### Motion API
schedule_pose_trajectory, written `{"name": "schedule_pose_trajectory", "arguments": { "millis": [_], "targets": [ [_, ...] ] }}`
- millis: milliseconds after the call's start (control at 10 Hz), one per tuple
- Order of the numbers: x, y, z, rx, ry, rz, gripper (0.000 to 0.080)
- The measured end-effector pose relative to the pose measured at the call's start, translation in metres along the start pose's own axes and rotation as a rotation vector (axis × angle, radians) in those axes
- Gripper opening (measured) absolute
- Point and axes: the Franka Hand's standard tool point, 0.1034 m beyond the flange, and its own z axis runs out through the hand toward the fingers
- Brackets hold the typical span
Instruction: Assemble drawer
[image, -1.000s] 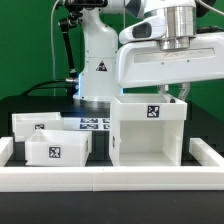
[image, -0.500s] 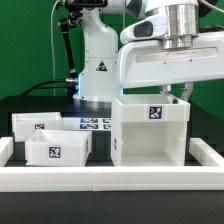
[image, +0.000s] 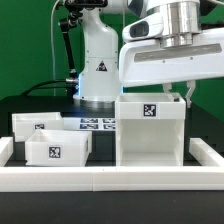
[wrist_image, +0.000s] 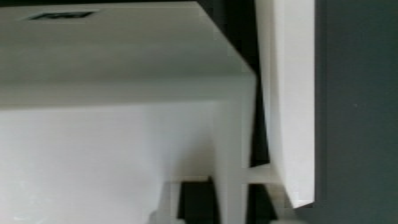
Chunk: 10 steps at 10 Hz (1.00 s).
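Step in hand, as we judge it: handling the housing (image: 150, 135), gripping it at its top rear corner and repositioning it, before any tray goes in. The arm hangs right over the housing. One pale finger (image: 186, 94) drops at the rear corner on the exterior view's right, touching or just beside the wall. We cannot tell whether the jaws are open, closed or clamped on that wall. The wrist view only shows white plastic (wrist_image: 107, 120) very close and a thin white edge (wrist_image: 285, 100), probably a housing wall, with dark gaps beside it.

Next move calls for a firm hold on a thin wall and keeping the housing upright and square, open face reachable for the trays.

The housing stands upright on the desk (image: 30, 108), a tall white box with a tag near its top front, just behind the low white rail (image: 110, 182). The two trays sit to the exterior view's left, apart from the housing, the rear tray (image: 36, 123) and front tray (image: 58, 150) close together. Both are tagged and neither is inserted. The marker board (image: 96, 124) lies behind them.
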Motion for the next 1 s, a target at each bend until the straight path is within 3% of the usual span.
{"name": "schedule_pose_trajectory", "arguments": {
  "millis": [400, 600, 1000],
  "targets": [
    [0.005, -0.004, 0.000, 0.008, 0.019, 0.280, 0.0042],
    [0.013, 0.000, -0.003, 0.028, 0.040, 0.383, 0.0042],
    [0.015, -0.006, -0.006, 0.062, 0.039, 0.558, 0.0044]
  ]
}}
